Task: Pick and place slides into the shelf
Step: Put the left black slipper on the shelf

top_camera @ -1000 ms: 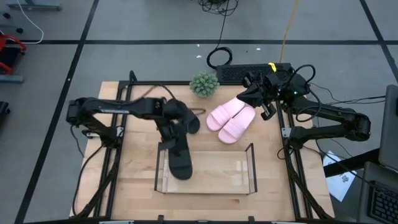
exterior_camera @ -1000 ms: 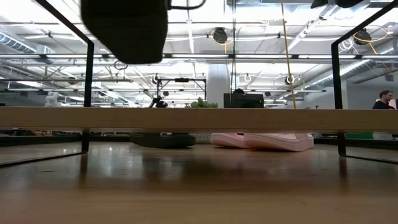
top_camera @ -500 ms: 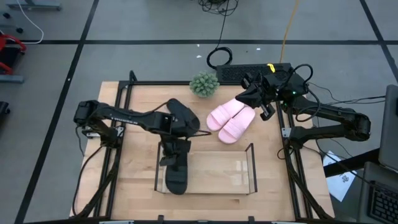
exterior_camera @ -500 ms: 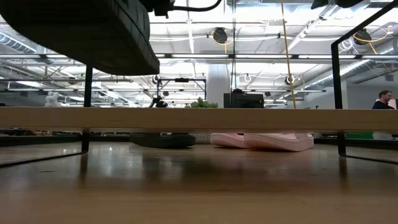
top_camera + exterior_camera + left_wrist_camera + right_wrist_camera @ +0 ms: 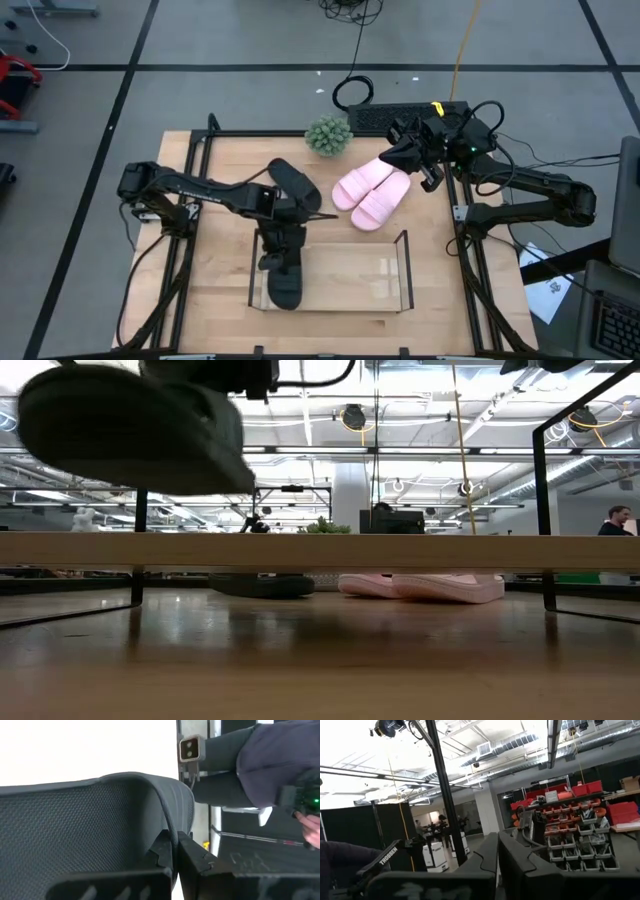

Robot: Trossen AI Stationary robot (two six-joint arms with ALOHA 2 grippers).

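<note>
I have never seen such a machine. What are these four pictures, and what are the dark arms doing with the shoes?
This is a robot with two dark arms at a wooden table. One picture looks straight down from above, one looks level across the tabletop, and two come from cameras on the arms' wrists.

The left gripper holds a black slide by its strap over the left end of the shelf, a clear rack with a thin dark frame. In the low view this slide hangs in the air, not set down. The left wrist view shows the fingers pinching the strap.

The second black slide and two pink slides lie on the table behind the shelf, near a small green plant. The right gripper waits at the table's far right, shut and empty.
</note>
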